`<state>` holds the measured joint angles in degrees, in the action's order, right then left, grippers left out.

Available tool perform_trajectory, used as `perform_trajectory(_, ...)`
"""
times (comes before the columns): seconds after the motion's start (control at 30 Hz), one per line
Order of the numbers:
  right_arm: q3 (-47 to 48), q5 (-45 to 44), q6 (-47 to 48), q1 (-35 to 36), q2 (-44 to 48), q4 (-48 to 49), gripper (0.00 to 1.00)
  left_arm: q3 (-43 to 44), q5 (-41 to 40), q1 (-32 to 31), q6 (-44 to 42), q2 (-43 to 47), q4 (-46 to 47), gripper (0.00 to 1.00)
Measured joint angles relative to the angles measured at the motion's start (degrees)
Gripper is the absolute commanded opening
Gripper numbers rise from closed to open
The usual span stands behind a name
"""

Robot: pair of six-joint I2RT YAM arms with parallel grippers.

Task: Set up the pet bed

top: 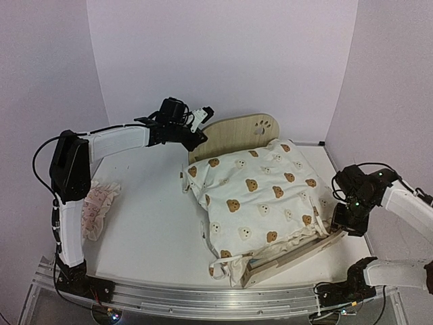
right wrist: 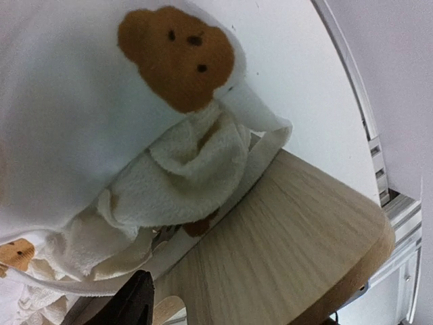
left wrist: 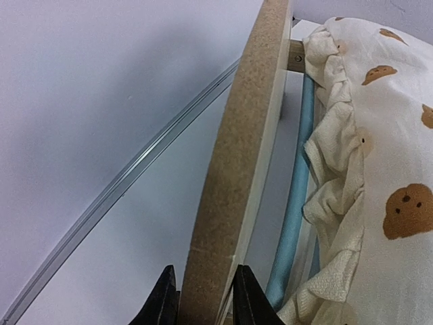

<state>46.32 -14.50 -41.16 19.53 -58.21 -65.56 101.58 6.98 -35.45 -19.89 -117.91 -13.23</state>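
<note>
So the pet bed (top: 233, 139) is sitting on the table (top: 149, 230), out toward the back right, angled so the paw-print headboard (left wrist: 230, 169) is facing the far wall and the footboard (right wrist: 298, 237) is pointing at the arm bases.

Progress looks decent to me. The frame is standing assembled, and the blue striped mattress (left wrist: 292, 217) is peeking out inside the rails just behind the footboard. The bear-print quilt (top: 257, 196) is lying over nearly the whole bed, but it's looking rumpled and is spilling over the footboard corner instead of lying flat.

What's left, I'm guessing: the ruffled pillow (top: 100, 203) isn't on the bed yet. It's lying well off to the bed's left, beside the left arm's upright. The quilt probably also needs smoothing.

The left gripper (top: 196, 139) is at the left edge of the headboard. In the wrist view its fingers (left wrist: 164, 305) are sitting on either side of the board's thick edge and seem to be pinching it.

The right gripper (top: 336, 230) is hanging at the right end of the footboard. Only one dark finger (right wrist: 139, 301) is showing in its wrist view, next to the quilt's bunched edge, so I can't tell if it's clamping anything.

My read is that they're squaring up the bed.
</note>
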Motion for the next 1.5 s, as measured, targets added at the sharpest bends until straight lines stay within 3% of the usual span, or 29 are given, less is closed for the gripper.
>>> perform_trajectory(0.17, 5.2, -4.8, 3.1, -0.5, -7.3, 0.4, 0.6, -4.0, -1.1, -0.2, 1.2, 2.3, 1.9, 0.15)
perform_trajectory(0.37, 10.7, -6.7, 6.3, -1.9, -16.7, 5.5, 0.6, -17.6, -5.5, -0.2, 6.4, 13.3, 2.9, 0.15)
perform_trajectory(0.57, 21.1, -6.2, 9.2, -2.7, -29.4, 9.8, 0.69, -29.3, -10.4, 0.0, 14.5, 24.1, 1.8, 0.14)
perform_trajectory(0.77, 35.4, 0.9, 12.5, -2.6, -44.9, 17.0, 0.79, -35.8, -13.5, -1.5, 24.3, 30.8, 0.6, 0.13)
perform_trajectory(1.03, 55.4, 8.6, 16.0, -2.3, -62.4, 19.6, 0.92, -39.4, -22.2, -11.4, 38.3, 34.7, -1.5, 0.17)
perform_trajectory(1.13, 60.6, 11.3, 16.8, -2.4, -65.8, 20.1, 0.98, -42.0, -22.9, -13.6, 42.9, 36.8, -0.7, 0.27)
perform_trajectory(1.4, 61.6, 13.2, 20.6, -2.5, -64.7, 21.5, 0.98, -49.7, -19.8, -16.6, 51.1, 37.6, -4.4, 0.79)
perform_trajectory(1.5, 60.3, 13.4, 21.9, -2.4, -60.8, 21.4, 0.98, -49.6, -18.5, -16.7, 51.7, 38.4, -5.4, 0.9)
